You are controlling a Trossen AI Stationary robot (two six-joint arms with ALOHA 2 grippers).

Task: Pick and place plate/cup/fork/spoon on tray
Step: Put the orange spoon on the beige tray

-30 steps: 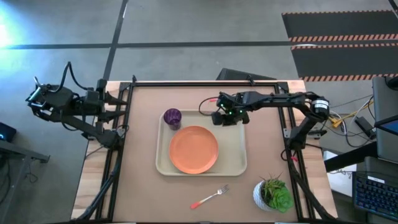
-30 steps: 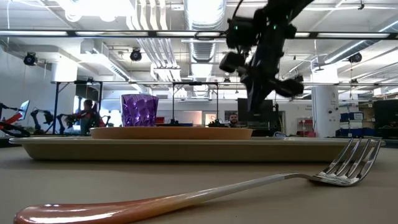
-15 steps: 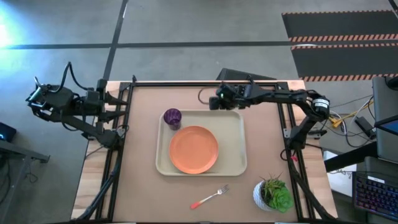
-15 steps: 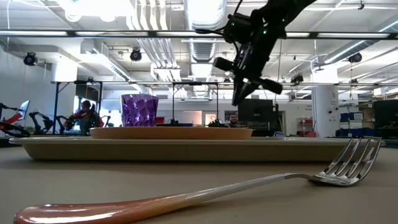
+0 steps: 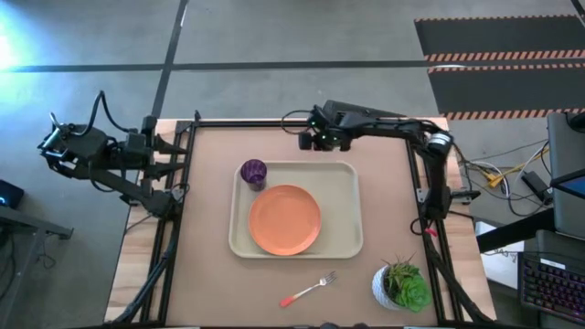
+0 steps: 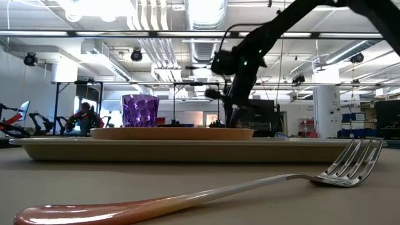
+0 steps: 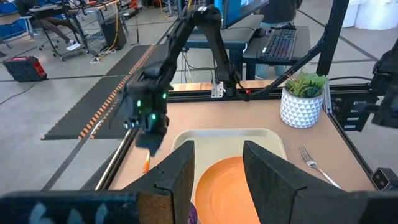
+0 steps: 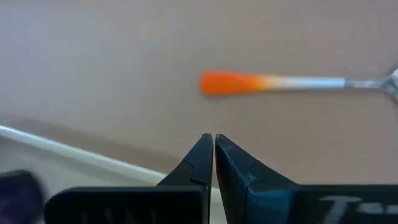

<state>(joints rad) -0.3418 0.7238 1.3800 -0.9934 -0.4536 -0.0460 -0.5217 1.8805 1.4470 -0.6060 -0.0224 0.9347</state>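
Note:
The cream tray (image 5: 343, 239) lies mid-table with the orange plate (image 5: 285, 219) and the purple cup (image 5: 253, 172) on it. The fork (image 5: 309, 290) lies flat on the table near the front edge. The spoon (image 8: 292, 82) lies flat on the table beyond the tray's far rim; the right arm hides it in the high view. My right gripper (image 5: 309, 141) hovers shut above the table just past that rim, short of the spoon's orange handle (image 8: 229, 83). My left gripper (image 7: 217, 171) waits open off the table's left side.
A white pot with a green plant (image 5: 400, 285) stands at the front right corner. Bare table lies left and right of the tray. The black frame rail (image 5: 302, 120) runs along the far edge close behind my right gripper.
My right gripper has moved from above the tray's far right part toward the table's far edge and left, sinking a little and tipping more steeply downward. It has stayed shut. Nothing on the table has moved.

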